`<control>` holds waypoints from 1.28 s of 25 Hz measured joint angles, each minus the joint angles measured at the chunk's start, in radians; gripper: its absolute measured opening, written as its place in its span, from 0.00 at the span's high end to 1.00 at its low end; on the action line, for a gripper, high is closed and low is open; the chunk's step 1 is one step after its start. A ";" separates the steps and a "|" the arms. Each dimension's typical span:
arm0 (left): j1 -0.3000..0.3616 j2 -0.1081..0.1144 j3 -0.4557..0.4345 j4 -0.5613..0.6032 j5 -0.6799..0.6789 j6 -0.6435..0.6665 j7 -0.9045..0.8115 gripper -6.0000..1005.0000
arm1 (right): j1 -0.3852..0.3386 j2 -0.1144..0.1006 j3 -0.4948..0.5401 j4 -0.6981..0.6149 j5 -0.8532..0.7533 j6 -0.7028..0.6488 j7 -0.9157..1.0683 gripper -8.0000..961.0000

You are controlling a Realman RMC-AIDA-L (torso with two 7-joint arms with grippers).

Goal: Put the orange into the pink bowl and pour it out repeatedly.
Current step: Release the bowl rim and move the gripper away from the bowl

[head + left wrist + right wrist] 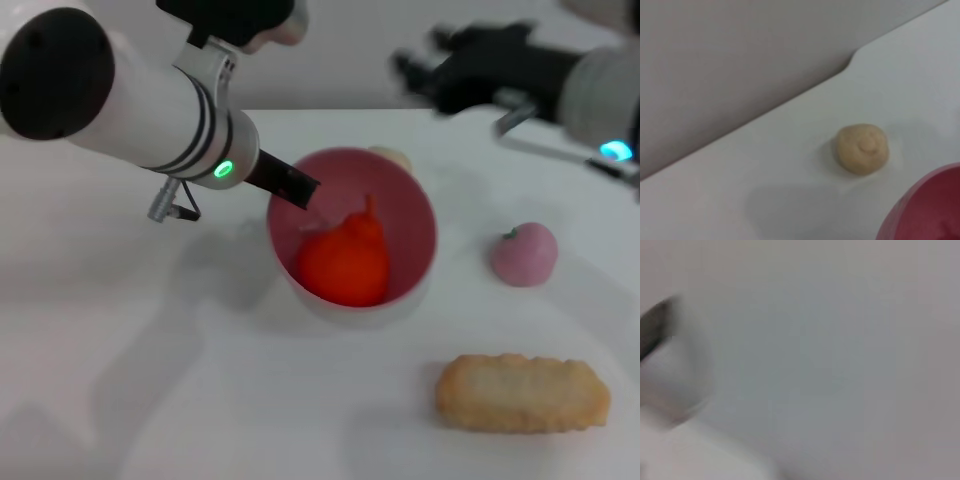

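Observation:
The orange (345,265) lies inside the pink bowl (420,215), which is held up above mid-table and looks tipped toward me. My left gripper (305,195) is at the bowl's left rim, its dark finger clamped over the edge. In the left wrist view a curve of the pink bowl (927,210) and a small beige bun show. My right gripper (418,62) hovers high above the table's far right side, blurred, fingers spread with nothing between them, well clear of the bowl.
A small beige bun (862,148) sits just behind the bowl near the table's far edge. A pink fruit (524,253) lies to the bowl's right. A long bread piece (522,393) lies at the front right.

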 joint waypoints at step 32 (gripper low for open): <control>-0.074 -0.004 -0.010 -0.277 -0.145 0.087 0.060 0.94 | -0.177 0.000 -0.132 0.250 -0.002 -0.777 -0.146 0.53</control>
